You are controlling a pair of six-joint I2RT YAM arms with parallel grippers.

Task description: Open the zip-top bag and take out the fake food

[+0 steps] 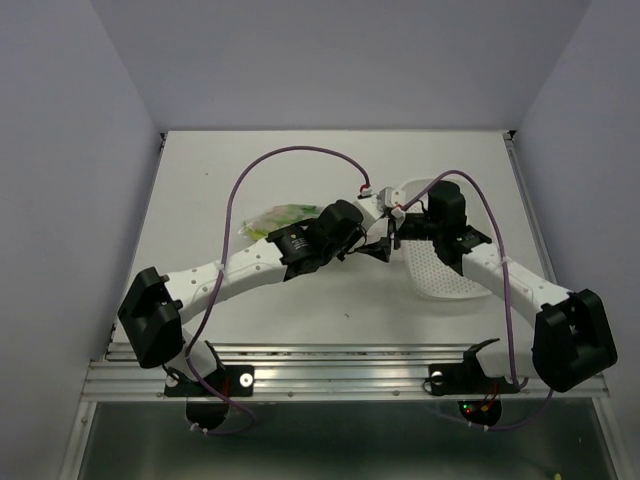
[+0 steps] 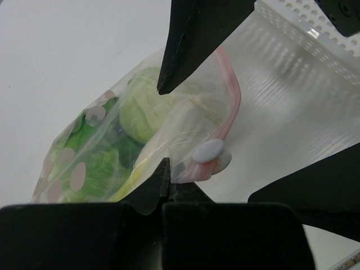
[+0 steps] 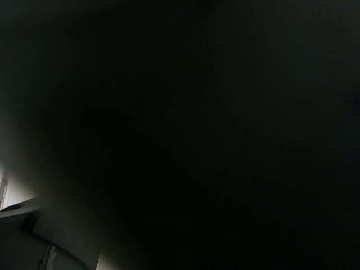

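Observation:
The zip-top bag (image 2: 169, 135) is clear, with a pink zip strip (image 2: 233, 95) and a white slider (image 2: 209, 152) at its near end. It holds the fake food: a pale green round piece (image 2: 140, 107) and dark green leafy pieces (image 2: 95, 163). In the top view the bag (image 1: 282, 215) shows green behind the left arm. My left gripper (image 2: 167, 177) is shut on the bag's clear edge beside the slider. My right gripper (image 2: 205, 143) stands open, one black finger (image 2: 185, 50) above the zip end and the other (image 2: 315, 185) at the right. The right wrist view is almost all dark.
A white perforated tray (image 1: 440, 275) lies right of centre under the right arm; its rim (image 2: 292, 28) and ribbed floor show beside the bag's zip end. The two wrists (image 1: 385, 240) meet closely at mid-table. Purple cables arc over both arms.

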